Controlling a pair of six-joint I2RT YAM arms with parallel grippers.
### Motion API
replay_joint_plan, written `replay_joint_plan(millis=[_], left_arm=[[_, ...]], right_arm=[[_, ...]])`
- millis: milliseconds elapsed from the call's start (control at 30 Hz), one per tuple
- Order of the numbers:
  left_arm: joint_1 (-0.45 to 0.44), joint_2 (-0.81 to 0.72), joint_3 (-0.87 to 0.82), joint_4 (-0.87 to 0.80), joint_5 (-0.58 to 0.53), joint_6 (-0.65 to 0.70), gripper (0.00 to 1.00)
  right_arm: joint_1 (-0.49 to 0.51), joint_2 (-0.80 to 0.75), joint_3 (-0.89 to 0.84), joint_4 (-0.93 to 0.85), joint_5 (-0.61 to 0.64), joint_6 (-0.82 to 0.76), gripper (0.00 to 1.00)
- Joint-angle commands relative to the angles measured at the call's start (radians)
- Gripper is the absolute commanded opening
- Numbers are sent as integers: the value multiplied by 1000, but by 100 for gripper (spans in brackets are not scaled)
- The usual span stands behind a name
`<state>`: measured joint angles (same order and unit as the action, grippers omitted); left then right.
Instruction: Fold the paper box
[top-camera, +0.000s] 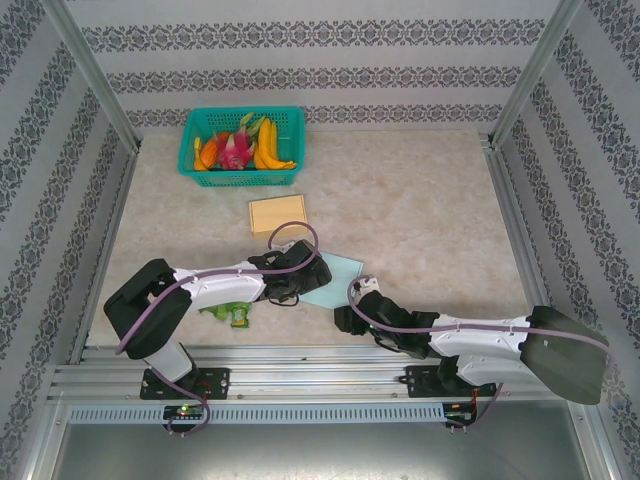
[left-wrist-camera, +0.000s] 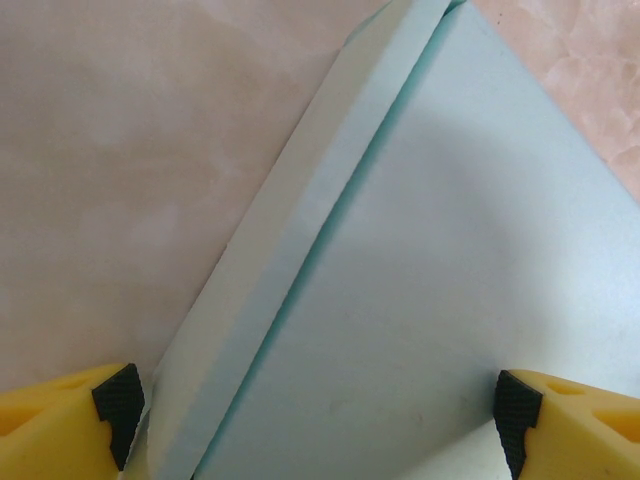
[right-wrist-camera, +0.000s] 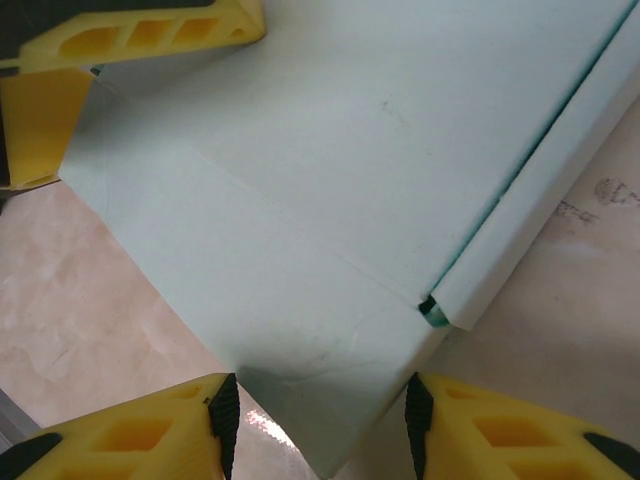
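I see the pale teal paper box sheet (top-camera: 338, 278) lying flat on the beige marbled table (top-camera: 430, 200). My left gripper (left-wrist-camera: 318, 420) hangs over the sheet beside its folded edge flap, jaws spread wide. My right gripper (right-wrist-camera: 318, 425) straddles the sheet's corner, jaws half open, possibly not touching.

Pale green paper box (right-wrist-camera: 330, 170), one edge folded, corner between right hand's (right-wrist-camera: 318, 418) spread fingers
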<state>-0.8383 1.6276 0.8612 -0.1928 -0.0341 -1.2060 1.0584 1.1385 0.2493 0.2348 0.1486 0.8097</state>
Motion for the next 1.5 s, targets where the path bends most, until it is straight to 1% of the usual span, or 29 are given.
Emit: replay_joint_plan(millis=[0,267,367,833,1000,1167,1467], left_arm=[[-5,13,-31,-66,-13,-11,91],[-5,8,-30,-72,-18,-8,91],[-5,8,-31,-73,-18,-8,91],[-5,8,-34,-71,-16,-6,91],[-5,6,-35,-72,-18,-6,91],[-6,8,-37,-70,-18,-7,91],[-5,6,-36,-72,-21,-6,91]], right_arm=[[12,4,46,36,0,-25,48],[12,8,39,-2,56,-47,48],[12,16,36,-6,71,-57,46],[12,83,38,9,127,-81,43],[12,95,37,4,168,-93,42],[12,96,27,12,200,-97,43],[16,42,27,-38,206,-101,46]])
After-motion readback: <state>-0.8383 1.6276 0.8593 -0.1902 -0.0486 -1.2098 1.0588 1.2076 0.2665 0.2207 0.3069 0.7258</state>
